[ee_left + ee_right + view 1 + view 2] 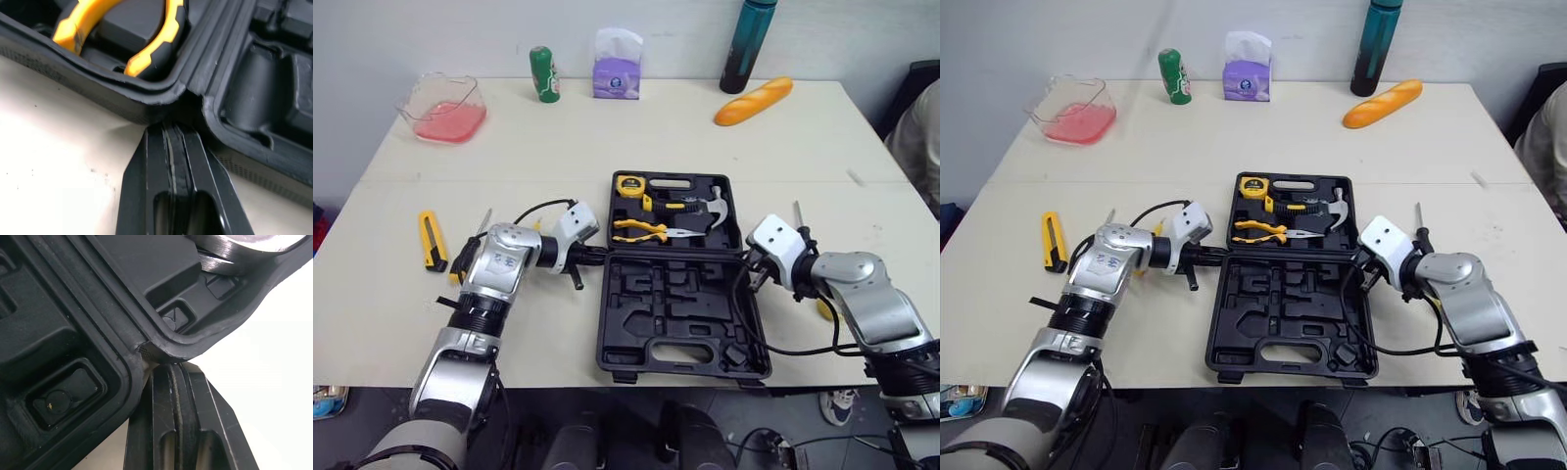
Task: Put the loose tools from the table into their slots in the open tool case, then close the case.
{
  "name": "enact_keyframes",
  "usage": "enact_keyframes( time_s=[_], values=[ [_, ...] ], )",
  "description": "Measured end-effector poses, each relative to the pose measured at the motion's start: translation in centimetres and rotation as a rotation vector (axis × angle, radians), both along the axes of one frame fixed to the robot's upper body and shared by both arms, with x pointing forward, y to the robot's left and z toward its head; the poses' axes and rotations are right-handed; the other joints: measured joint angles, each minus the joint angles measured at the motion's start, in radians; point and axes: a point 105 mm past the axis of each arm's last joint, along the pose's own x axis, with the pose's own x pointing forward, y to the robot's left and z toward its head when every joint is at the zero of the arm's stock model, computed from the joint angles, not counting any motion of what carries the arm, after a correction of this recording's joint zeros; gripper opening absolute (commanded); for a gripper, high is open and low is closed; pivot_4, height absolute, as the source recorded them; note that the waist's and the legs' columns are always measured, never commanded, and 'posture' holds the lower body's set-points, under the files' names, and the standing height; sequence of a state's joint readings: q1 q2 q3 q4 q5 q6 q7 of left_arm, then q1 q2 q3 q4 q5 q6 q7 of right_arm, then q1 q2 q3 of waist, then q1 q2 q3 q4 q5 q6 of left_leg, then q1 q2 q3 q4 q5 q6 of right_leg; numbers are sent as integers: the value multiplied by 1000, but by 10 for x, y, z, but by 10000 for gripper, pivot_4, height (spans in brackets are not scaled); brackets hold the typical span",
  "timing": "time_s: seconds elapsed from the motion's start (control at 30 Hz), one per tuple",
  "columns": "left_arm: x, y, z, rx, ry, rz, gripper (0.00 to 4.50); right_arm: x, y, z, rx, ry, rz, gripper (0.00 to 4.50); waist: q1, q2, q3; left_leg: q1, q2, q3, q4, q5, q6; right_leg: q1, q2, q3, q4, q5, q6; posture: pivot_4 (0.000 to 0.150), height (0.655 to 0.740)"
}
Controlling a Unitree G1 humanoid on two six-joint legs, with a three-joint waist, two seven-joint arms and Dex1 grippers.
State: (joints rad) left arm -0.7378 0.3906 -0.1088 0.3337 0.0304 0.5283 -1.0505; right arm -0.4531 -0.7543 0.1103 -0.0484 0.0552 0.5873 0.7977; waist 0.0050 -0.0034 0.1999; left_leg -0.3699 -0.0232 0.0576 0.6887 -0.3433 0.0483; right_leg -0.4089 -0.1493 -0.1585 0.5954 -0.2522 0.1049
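From my left eye, the tool case (636, 348) lies open mid-table toward the near edge. Its far half carries the tape measure (629, 185), pliers (641, 230) and hammer (705, 208), and its near half is bare moulded slots. My left gripper (597, 252) points at the left end of the seam between the halves, and my right gripper (747, 259) points at the right end. A yellow utility knife (433, 240) lies loose, well left of the case. My right eye shows the same layout. My left wrist shows what the head cannot: my fingers (154, 152) are pressed together, holding nothing, with their tips at the hinge notch and the pliers' yellow handles just beyond the rim. My right wrist shows that hand's fingers (161, 391) likewise together at the opposite notch, with the hammer's steel head beyond.
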Motion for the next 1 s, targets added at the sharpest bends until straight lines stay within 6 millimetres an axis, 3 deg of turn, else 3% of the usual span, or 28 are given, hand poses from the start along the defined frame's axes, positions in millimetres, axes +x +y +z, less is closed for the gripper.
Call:
enact_keyframes(
  time_s=[0.17, 0.23, 0.27, 0.33, 0.47, 0.53, 0.57, 0.63, 0.67, 0.83, 0.93, 1.0],
  values=[
    [0, 8, -2, -38, -38, 86, 0, -1, -2, 1, -112, -42, 52, 614, 0, 0, 0, 0, 0, 0, 0, 0, 0, 0, 0, 0, 0, 0, 0, 1500, 7348],
    [-6, 20, -3, -66, -38, 136, 0, -8, -6, 1, -120, -37, 62, 614, 0, 0, 0, 0, 1, 0, 0, -1, -1, 0, 0, 1, 0, 0, 0, 1500, 7348],
    [-13, 32, -2, -91, -28, 165, 6507, -12, -11, 1, -102, -23, 52, 0, -2, 0, 0, -1, 2, -1, 0, -1, -2, -1, 0, 1, 0, 0, -1, 1500, 7348],
    [-38, 62, 4, -178, 14, 204, 13950, -24, -33, 3, -44, 19, -8, 0, -5, 1, 0, -1, 2, -1, -1, -1, -2, -1, 0, 2, -1, 0, -1, 1500, 7348],
    [-102, 100, 38, -294, 24, 163, 33629, -49, -63, 29, 154, 50, -82, 15276, -2, 1, 0, 0, 3, -4, 1, -2, -3, 2, 0, 5, -3, 0, -1, 1500, 7348],
    [-124, 128, 44, -275, 22, 261, 43130, -64, -82, 42, 216, 60, -120, 25514, 2, 4, 0, 1, 3, -6, 2, -2, -3, 5, 0, 4, -3, -1, -2, 1500, 7348],
    [-131, 148, 43, -264, 29, 351, 45000, -70, -95, 48, 227, 60, -151, 31051, 9, 6, 0, 4, 3, -6, 2, -2, -3, 8, 0, 3, -4, -1, -2, 1500, 7348],
    [-143, 182, 39, -245, 38, 502, 45000, -84, -115, 56, 238, 72, -192, 41846, 20, 6, 0, 5, 3, -7, 2, -4, -2, 9, 0, 2, -6, -1, -3, 1500, 7348],
    [-150, 202, 37, -236, 43, 588, 45000, -90, -127, 58, 243, 83, -220, 44874, 24, 6, 0, 5, 3, -7, 3, -6, -1, 9, 0, 2, -6, -2, -4, 1500, 7348],
    [-167, 294, 28, -134, 32, 910, 45000, -109, -181, 63, 228, 78, -373, 44874, 24, 6, 0, 4, 3, -7, 3, -10, -1, 6, -2, 2, -6, -2, -5, 1500, 7348],
    [-178, 324, 22, -48, 22, 990, 45000, -114, -200, 60, 224, 66, -429, 44874, 16, 6, 0, 1, 5, -4, 3, -12, -3, 1, -7, 3, -4, -3, -6, 1500, 7348],
    [-181, 333, 18, -24, 14, 1021, 45000, -116, -207, 58, 226, 61, -445, 44874, 15, 7, 0, 1, 6, -1, 1, -12, -3, 0, -7, 3, -2, -3, -6, 1500, 7348]
  ],
)
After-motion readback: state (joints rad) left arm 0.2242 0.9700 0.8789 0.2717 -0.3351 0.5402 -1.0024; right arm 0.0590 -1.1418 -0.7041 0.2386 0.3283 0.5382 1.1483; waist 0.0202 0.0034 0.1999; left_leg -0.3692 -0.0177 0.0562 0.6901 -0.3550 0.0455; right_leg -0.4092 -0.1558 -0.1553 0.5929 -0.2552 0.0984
